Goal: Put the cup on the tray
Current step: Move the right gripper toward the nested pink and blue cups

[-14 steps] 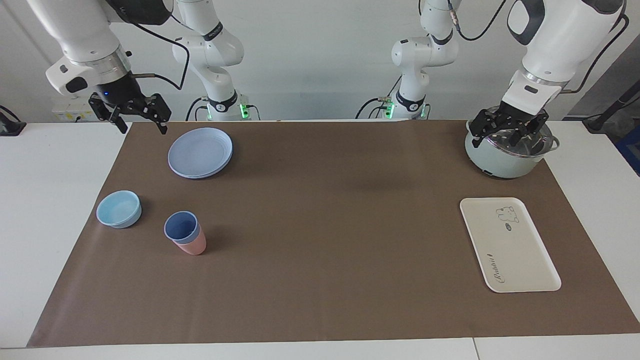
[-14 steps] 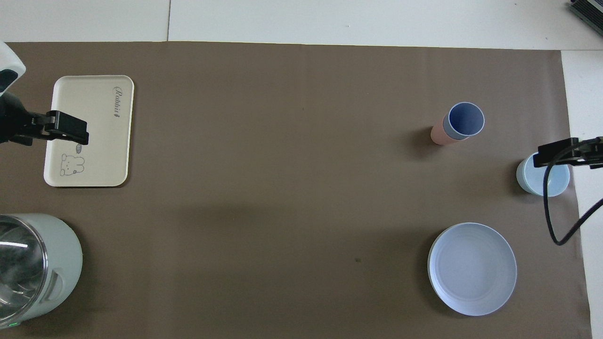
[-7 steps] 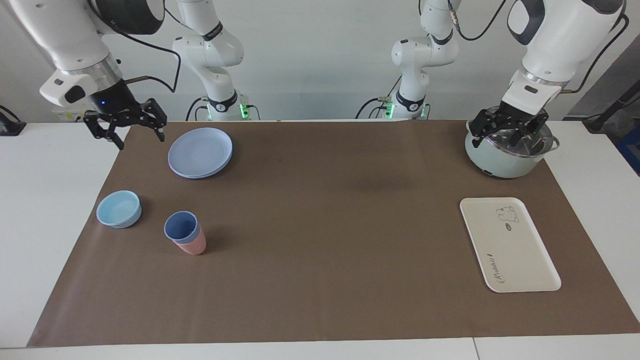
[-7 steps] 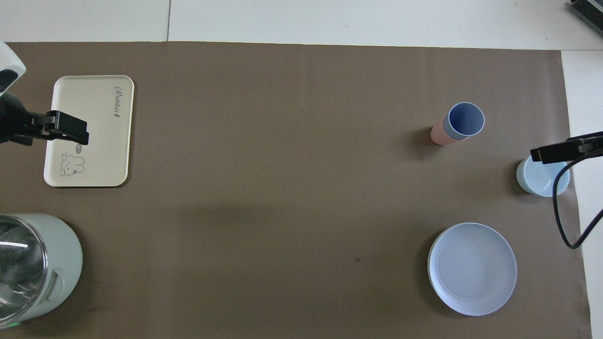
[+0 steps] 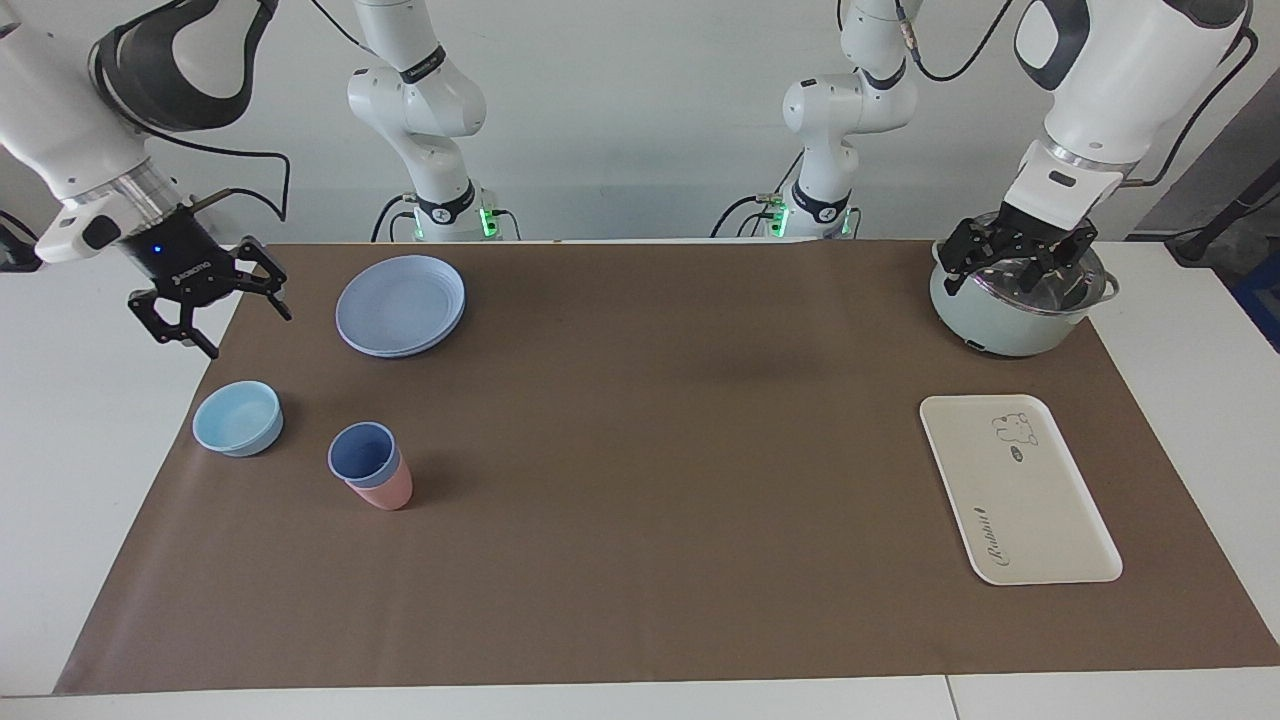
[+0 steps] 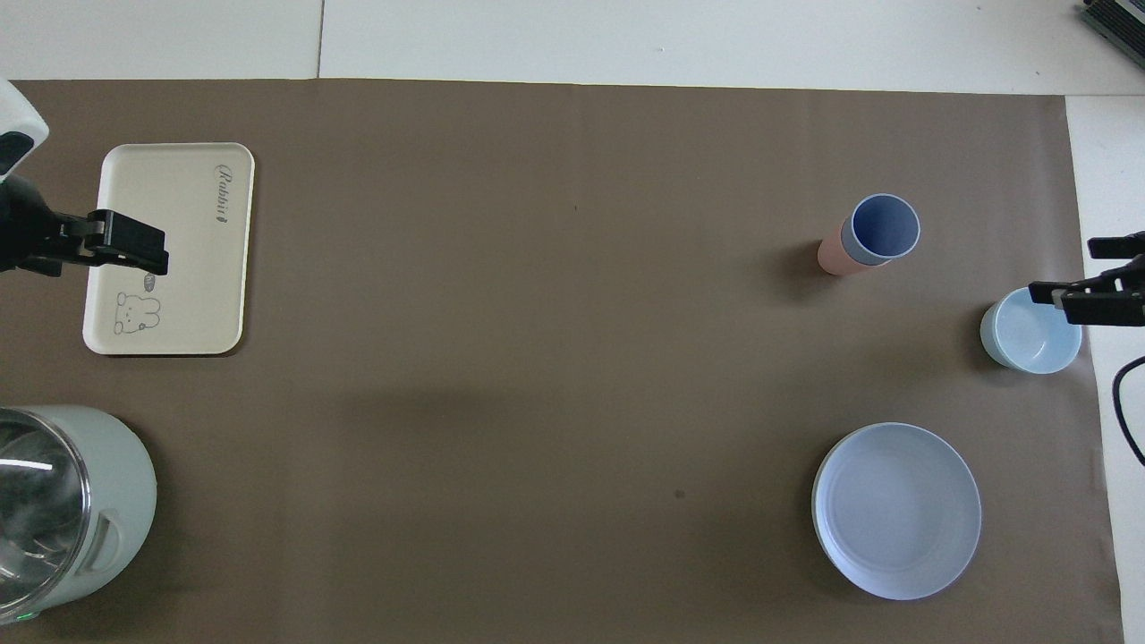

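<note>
Blue cup [image 5: 363, 453] nested upright in a pink cup [image 5: 386, 487], beside a light-blue bowl [image 5: 238, 418]; a round plate [image 5: 400, 304] lies nearer the robots. Right gripper [image 5: 210, 307], fingers spread, hangs over the mat's edge near the bowl, apart from the cup. Left gripper [image 5: 1012, 262], fingers spread, waits over the tray. Flat cream tray [image 5: 1018, 490] sits bare at the left arm's end.

high facing view, steep overhead view, same brown mat [image 5: 640, 480]

A wide bare stretch of the brown-covered desk [image 5: 660, 450] fills the frame's middle. At lower left, the blue plastic tumbler [image 5: 364, 456] sits nested in a pink cup [image 5: 385, 489], a light-blue bowl [image 5: 238, 418] close beside, crowding sideways access.
</note>
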{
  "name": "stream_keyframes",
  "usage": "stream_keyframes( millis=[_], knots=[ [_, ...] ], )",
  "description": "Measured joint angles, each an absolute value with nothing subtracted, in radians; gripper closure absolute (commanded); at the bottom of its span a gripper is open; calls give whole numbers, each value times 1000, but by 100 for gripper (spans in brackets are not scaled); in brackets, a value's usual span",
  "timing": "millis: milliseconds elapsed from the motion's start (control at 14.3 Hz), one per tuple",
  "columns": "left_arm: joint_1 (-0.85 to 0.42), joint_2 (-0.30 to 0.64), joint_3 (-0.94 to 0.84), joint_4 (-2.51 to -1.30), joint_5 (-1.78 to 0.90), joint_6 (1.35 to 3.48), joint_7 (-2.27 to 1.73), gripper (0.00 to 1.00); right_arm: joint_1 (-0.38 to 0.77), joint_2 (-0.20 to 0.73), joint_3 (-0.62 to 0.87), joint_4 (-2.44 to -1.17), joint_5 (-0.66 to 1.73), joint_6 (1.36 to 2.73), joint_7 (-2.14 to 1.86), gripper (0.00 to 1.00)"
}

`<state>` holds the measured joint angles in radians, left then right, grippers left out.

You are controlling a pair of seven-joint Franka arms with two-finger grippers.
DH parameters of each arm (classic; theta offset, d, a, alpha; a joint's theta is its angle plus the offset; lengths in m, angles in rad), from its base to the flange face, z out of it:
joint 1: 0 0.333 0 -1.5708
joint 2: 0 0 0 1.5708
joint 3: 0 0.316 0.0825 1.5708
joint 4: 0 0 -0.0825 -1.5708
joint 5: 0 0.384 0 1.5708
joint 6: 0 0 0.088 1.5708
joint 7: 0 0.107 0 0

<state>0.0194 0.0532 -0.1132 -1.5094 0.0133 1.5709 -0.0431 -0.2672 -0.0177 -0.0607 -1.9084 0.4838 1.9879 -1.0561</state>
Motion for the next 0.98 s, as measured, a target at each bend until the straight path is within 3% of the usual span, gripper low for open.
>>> stream_keyframes(
  millis=[280,560,981],
  knots=[
    [19,53,-113,-1509,13,1571,-43,0,-353,138,-63,-1940,804,2042,-1440,0],
    [19,53,-113,-1509,13,1571,-43,0,-307,232,-50,-1979,1092,2124,-1696,0],
    [19,53,-113,-1509,13,1571,-43,0,-306,354,-50,-2013,1348,2084,-2067,0]
  ],
)
